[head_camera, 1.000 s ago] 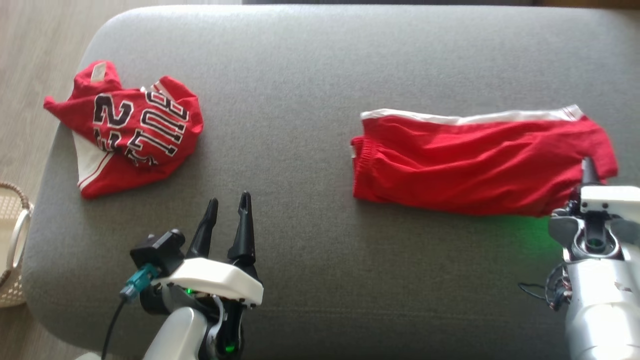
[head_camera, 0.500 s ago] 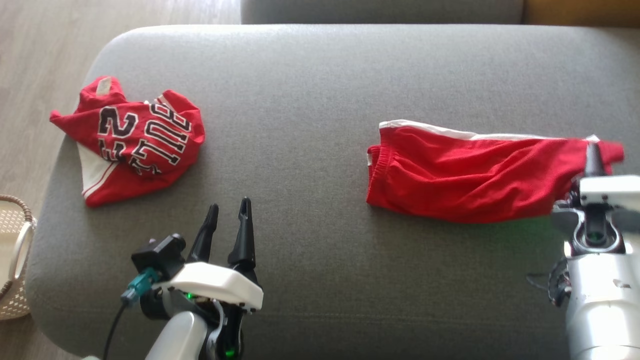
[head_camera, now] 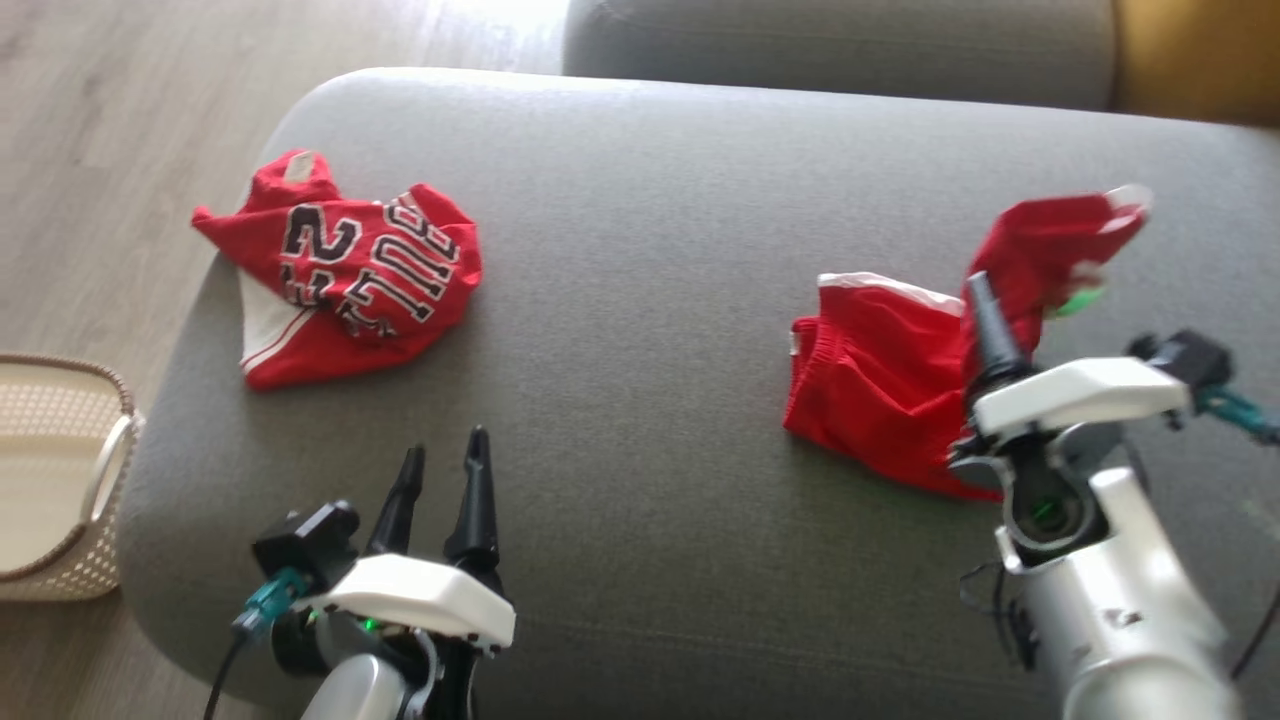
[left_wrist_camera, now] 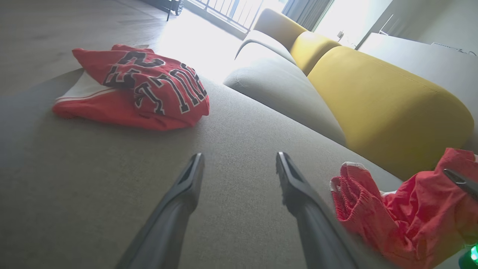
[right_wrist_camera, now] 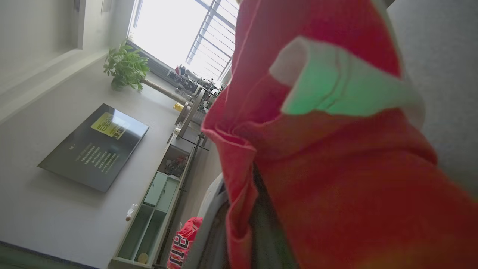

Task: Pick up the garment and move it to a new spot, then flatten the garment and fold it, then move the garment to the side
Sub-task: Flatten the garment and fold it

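Right tool (head_camera: 978, 292): fingers pressed together on the leg end of the red shorts (head_camera: 880, 385), holding that end up off the grey sofa seat (head_camera: 650, 200) and back toward the waistband. The change from a second earlier is plain. The shorts, then stretched flat along the seat with the tool pinching their far right end low against the cushion, now rise at the gripped end, which curls over with its white trim (head_camera: 1125, 200) uppermost. The waistband half lies bunched on the seat. The head view has itself swung in the same interval, so the apparent shift of the seat and the other things belongs to the camera, not to them. In the right wrist view, red cloth hangs close before the lens, draped over the fingers. Left tool (head_camera: 446, 446): jaws apart and empty, above bare seat near its front edge, well apart from the shorts. Beyond it, a crumpled red jersey (head_camera: 370, 270) lies at the seat's left corner, with a wicker basket (head_camera: 60, 480) on the floor beside. Reading: flattening appears finished and the fold looks to be under way; laying the raised end down, releasing it and moving the shorts aside remain.
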